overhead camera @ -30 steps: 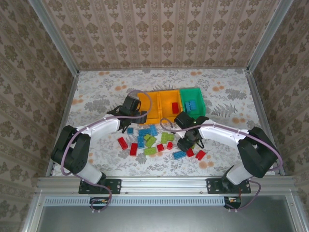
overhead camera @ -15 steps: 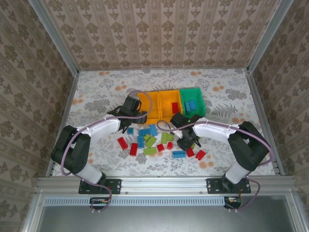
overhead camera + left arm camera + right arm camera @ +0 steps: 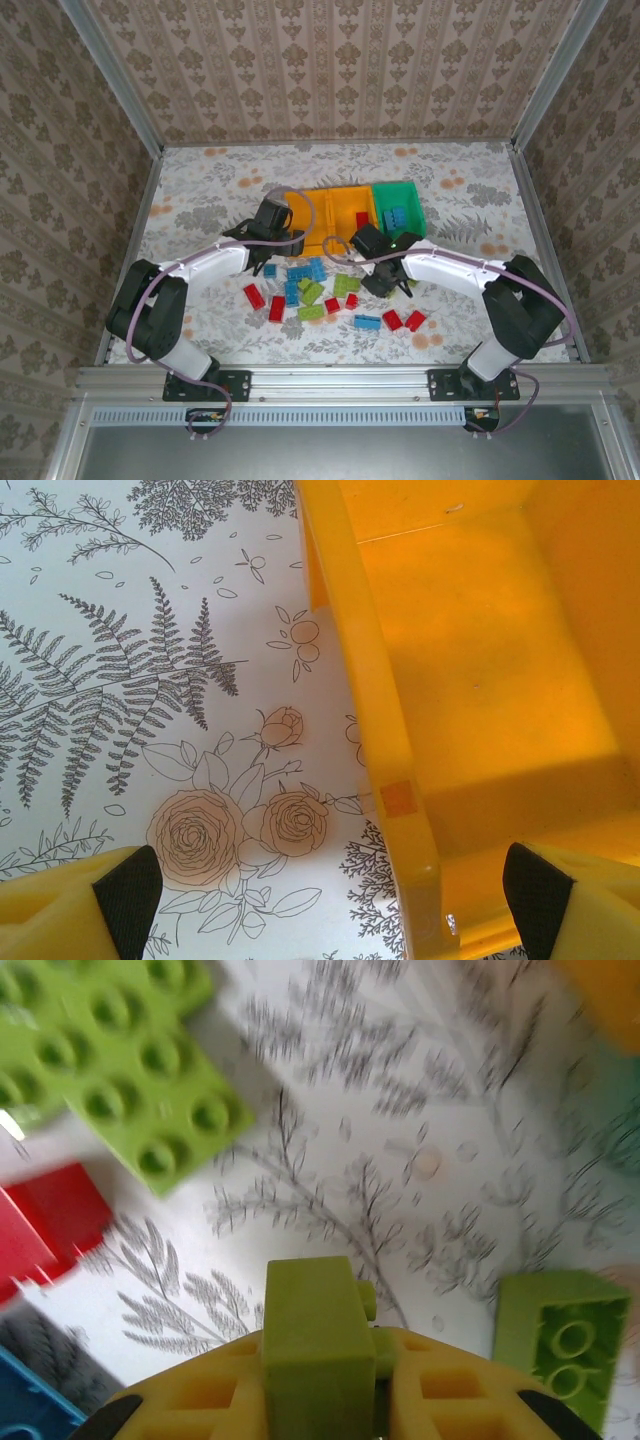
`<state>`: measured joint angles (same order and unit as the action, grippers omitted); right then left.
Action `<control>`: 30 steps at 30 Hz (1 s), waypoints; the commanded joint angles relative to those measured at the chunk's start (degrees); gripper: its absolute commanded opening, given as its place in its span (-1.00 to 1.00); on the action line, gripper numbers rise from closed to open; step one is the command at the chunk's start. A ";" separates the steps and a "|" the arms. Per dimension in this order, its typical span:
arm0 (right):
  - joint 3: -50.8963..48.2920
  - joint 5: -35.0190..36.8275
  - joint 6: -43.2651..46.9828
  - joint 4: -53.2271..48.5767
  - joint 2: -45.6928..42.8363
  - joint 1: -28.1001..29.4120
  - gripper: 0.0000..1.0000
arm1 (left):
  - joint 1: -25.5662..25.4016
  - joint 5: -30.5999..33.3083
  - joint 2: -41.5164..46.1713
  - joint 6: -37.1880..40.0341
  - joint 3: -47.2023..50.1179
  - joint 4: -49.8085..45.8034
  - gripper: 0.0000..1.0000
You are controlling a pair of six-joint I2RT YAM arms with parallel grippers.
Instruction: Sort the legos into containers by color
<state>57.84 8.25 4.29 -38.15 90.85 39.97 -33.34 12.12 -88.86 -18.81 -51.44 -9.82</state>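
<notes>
Red, blue and lime legos lie scattered mid-table, among them a red brick (image 3: 277, 308), a blue brick (image 3: 368, 321) and a lime brick (image 3: 311, 312). My right gripper (image 3: 387, 280) (image 3: 330, 1400) is shut on a small lime brick (image 3: 315, 1340), held just above the cloth. Behind stand two orange-yellow bins (image 3: 305, 228) (image 3: 348, 205) and a green bin (image 3: 410, 205). The middle bin holds a red brick (image 3: 362, 220) and the green one blue bricks (image 3: 397, 218). My left gripper (image 3: 277, 238) (image 3: 335, 910) is open, straddling the bare left bin's wall (image 3: 365, 680).
A lime plate (image 3: 130, 1070), a red brick (image 3: 45, 1220) and another lime brick (image 3: 560, 1345) lie close below my right gripper. Two red bricks (image 3: 403, 320) sit just in front of it. Metal rails edge the floral tablecloth (image 3: 200, 190).
My right gripper has moved a little away from the near edge, toward the bins, carrying the lime brick. The left arm has stayed put.
</notes>
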 commanded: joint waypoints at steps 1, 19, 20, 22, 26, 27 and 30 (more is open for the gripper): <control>3.50 -1.34 -5.36 4.33 -2.18 -1.22 -0.52 | -0.32 1.54 1.30 0.10 0.20 -0.54 0.83; 27.86 -21.24 -38.02 21.65 19.42 -5.07 -0.49 | -0.06 6.54 11.34 -4.30 7.25 2.33 0.98; 28.78 -20.31 -38.33 20.89 20.41 -5.14 -0.48 | 0.01 6.51 11.63 -4.27 7.38 1.89 0.98; 29.96 -18.73 -39.26 20.35 22.05 -5.23 -0.45 | 0.03 6.56 12.08 -4.41 7.75 1.14 0.99; 31.32 -17.07 -40.24 20.61 23.82 -5.23 -0.28 | 0.03 6.00 12.92 -5.16 8.73 0.80 0.99; 31.85 -16.97 -40.22 20.31 24.38 -5.25 -0.23 | 0.05 6.01 13.14 -5.51 8.82 0.49 0.98; 33.18 -16.45 -40.09 19.33 25.45 -5.23 -0.06 | 0.03 5.69 13.01 -6.48 8.72 -1.37 0.99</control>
<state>88.53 -10.02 -34.79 -16.88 114.91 35.00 -33.34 17.26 -77.01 -23.22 -43.09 -9.08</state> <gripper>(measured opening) 0.451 0.992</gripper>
